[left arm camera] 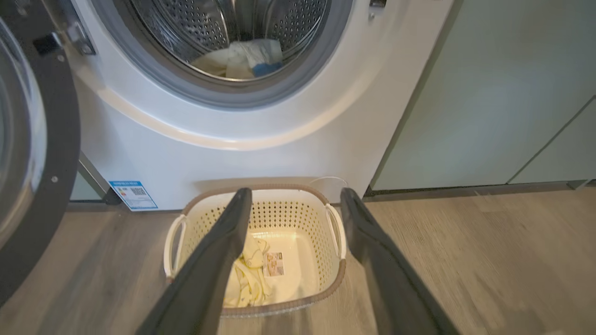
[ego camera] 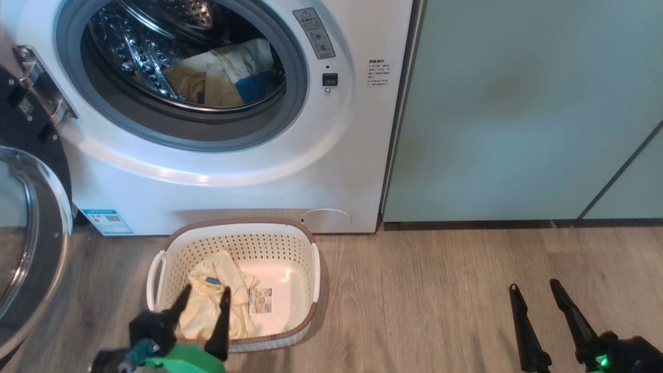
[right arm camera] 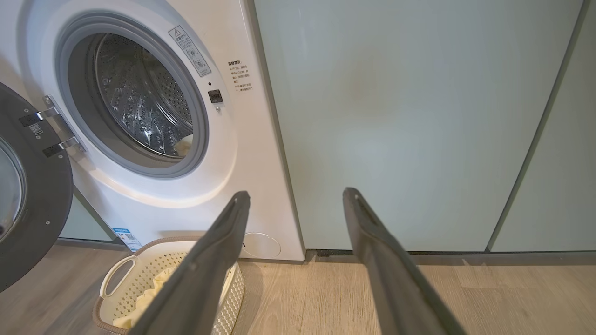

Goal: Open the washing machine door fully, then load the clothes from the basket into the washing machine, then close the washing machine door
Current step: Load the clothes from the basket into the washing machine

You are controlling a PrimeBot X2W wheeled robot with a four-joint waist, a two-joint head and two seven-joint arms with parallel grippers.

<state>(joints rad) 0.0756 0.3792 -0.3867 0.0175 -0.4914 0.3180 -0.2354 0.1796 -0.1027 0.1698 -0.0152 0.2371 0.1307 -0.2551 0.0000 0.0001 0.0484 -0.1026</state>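
Clothes [ego camera: 203, 313], judged soft and light, are bunched in the basket [ego camera: 238, 224]; a raised fold is best pinched; the left tool [ego camera: 205, 290] is held wide above them; the right tool [ego camera: 533, 286] is spread wide, empty

We count one washing machine [ego camera: 233, 171], with one door [ego camera: 20, 228], one hinge [ego camera: 41, 85], one blue sticker [ego camera: 107, 221] and one round service flap [ego camera: 325, 220].

One basket [ego camera: 233, 224], with two white handles [ego camera: 154, 280] and one label [ego camera: 260, 300] on its base.

Clothes: one pale yellow heap [ego camera: 207, 311] in the basket and one mixed bundle [ego camera: 222, 77] in the drum [ego camera: 134, 57]; we cannot tell how many pieces each holds.

Two grippers, the left gripper [ego camera: 205, 290] and the right gripper [ego camera: 533, 285], with two dark fingers [ego camera: 523, 331] apiece.

Pale green cabinet panels [ego camera: 518, 103]: two.
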